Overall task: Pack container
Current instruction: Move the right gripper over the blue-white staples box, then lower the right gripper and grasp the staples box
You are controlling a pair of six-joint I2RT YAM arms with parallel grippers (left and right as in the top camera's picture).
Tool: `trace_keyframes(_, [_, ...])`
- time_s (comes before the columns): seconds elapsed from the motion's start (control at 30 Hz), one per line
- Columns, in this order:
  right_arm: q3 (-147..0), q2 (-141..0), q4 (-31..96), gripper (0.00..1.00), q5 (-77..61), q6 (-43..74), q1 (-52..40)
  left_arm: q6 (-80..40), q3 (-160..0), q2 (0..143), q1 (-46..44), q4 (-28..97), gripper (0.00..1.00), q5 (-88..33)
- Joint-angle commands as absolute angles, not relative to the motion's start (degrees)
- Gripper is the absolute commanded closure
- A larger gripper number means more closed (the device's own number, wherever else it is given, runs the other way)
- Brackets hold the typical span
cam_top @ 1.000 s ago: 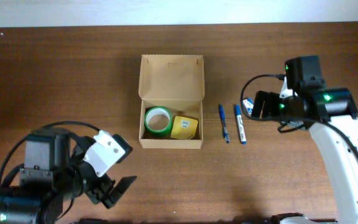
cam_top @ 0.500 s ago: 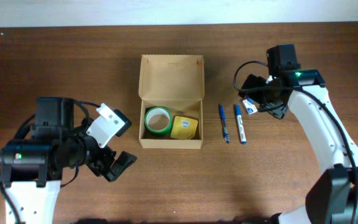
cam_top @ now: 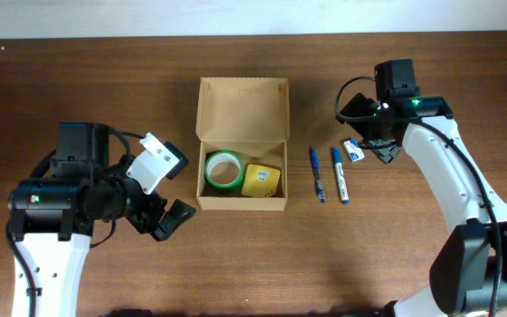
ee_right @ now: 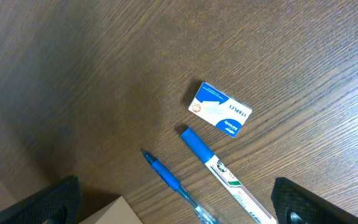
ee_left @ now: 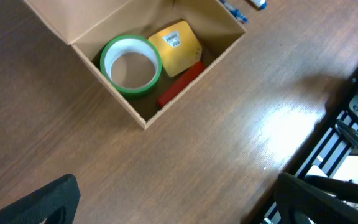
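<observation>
Sitting in the middle of the dark brown wooden bench (cam_top: 104, 79) is the plain tan corrugated cardboard box (cam_top: 243, 106), with its lid flap lying open toward the far edge. Inside it, a green roll of tape (cam_top: 223, 169) is lying flat on the left side and a small yellow box (cam_top: 261, 180) is resting right beside it on the right. The left wrist view is also showing a flat red thing (ee_left: 180, 83) lying along the near wall against the yellow box, can't tell what it is.

The left claw (cam_top: 167, 220) is hovering just off the cardboard box's near-left corner, on the side toward the bench's near edge. Both its fingers are spread wide with nothing between them.

Over toward the right edge, a thin blue pen (cam_top: 316, 173) and a fatter blue-and-white marker (cam_top: 339, 174) are lying side by side, just apart, both running far-to-near. A little blue-and-white staples box (cam_top: 352, 149) is sitting just beside the marker's far end, on the side nearer the right edge. The right claw (cam_top: 368, 130) is hanging over that staples box, fingers spread wide too and gripping nothing.
</observation>
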State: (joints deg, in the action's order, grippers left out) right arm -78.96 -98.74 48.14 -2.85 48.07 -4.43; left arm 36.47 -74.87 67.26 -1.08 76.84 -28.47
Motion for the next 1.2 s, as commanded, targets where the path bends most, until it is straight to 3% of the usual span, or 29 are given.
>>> trace_keyframes(0.0, [-80.1, -99.0, 48.2, 0.01, -1.8, 48.9, -4.1, 37.8, -74.9, 67.5, -0.7, 76.5, 0.0, -30.6])
trace_keyframes(0.13, [-80.1, -99.0, 49.1, 0.01, -1.9, 49.8, -4.1, 37.8, -74.9, 67.5, -0.7, 76.5, 0.0, -30.6])
trace_keyframes(0.33, [-80.1, -99.5, 50.7, 0.01, -1.0, 60.4, -4.1, 37.8, -74.9, 67.5, -0.7, 76.5, 0.01, -30.6])
trace_keyframes(0.77, [-80.1, -102.6, 51.9, 0.01, 0.4, 65.2, -4.1, 26.5, -74.9, 67.5, -0.7, 71.9, 0.0, -16.8])
trace_keyframes(1.17, [-80.1, -107.1, 50.7, 0.01, -0.6, 68.3, -4.2, 26.4, -74.9, 67.5, -0.7, 70.1, 0.0, -16.7])
